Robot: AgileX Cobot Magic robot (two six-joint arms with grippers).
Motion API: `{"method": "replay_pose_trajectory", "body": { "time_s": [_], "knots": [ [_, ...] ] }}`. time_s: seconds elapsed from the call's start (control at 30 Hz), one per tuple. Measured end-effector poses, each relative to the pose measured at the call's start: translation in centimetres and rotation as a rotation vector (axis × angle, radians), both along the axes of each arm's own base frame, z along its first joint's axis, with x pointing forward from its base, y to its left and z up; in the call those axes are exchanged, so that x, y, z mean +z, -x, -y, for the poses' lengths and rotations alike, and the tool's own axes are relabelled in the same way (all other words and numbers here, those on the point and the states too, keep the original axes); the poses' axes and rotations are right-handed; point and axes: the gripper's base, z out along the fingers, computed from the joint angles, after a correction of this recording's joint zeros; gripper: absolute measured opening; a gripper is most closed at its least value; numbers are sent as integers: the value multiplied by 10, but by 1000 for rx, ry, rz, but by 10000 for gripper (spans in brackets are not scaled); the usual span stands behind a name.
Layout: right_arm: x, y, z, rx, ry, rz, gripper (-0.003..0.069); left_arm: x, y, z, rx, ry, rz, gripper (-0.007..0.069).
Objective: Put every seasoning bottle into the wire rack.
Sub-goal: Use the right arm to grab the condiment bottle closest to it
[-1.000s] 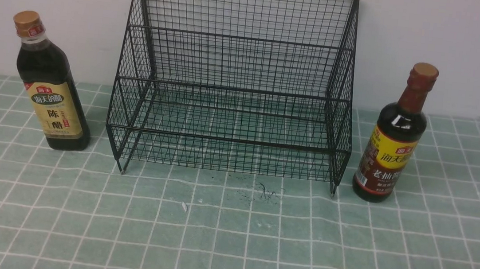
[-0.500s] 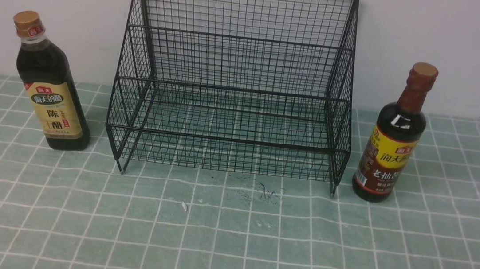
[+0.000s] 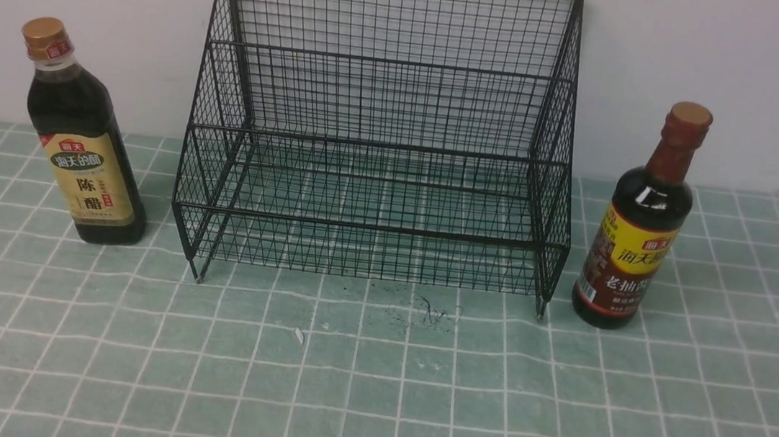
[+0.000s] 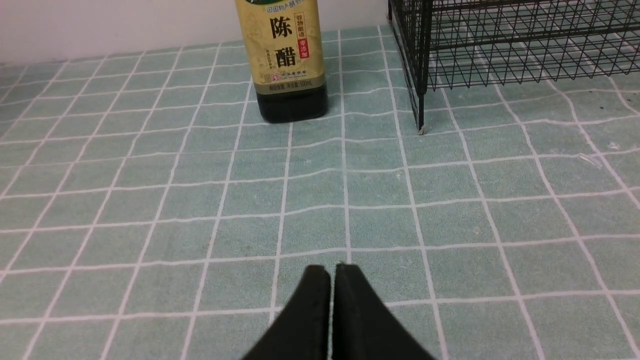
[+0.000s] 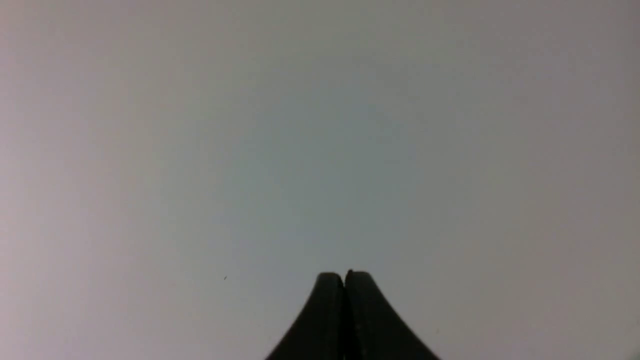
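A plain white wall (image 3: 737,81) stands at the back edge of the surface (image 3: 370,405), which wears a green cloth with white squares.

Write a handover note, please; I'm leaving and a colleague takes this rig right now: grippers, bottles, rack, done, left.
Left gripper: jaws shut, empty, aimed at the gold-capped bottle, well short of it.
Right gripper: jaws shut, empty, sees only a blank surface.
Gold-capped bottle upright on the checked cloth, left of the wire rack; red-necked bottle upright on its right.
Done: nothing; rack holds no bottle. Left: both bottles.
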Motion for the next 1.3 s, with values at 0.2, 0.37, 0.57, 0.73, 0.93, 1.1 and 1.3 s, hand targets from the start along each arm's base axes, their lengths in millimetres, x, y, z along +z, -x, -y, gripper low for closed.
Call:
{"method": "replay_pose_trajectory", "body": {
  "time_s": [0.2,0.37,0.57,0.73,0.93,1.1,1.3],
  "knots": [
    [86,-57,-27,267,450,-332,-15,0,0,0,0,0,0,-6],
    [105,-120,-31,449,637,-627,-15,0,0,0,0,0,0,-6],
    [108,-212,-22,464,787,-816,-13,0,0,0,0,0,0,-6],
    [107,-254,-46,532,757,-817,9,0,0,0,0,0,0,-6],
    [94,-283,-81,571,807,-795,188,0,0,0,0,0,0,-6],
    [77,-297,-86,522,822,-874,441,0,0,0,0,0,0,-6],
    [57,-308,-82,473,783,-1007,598,0,0,0,0,0,0,-6]
  ]
}}
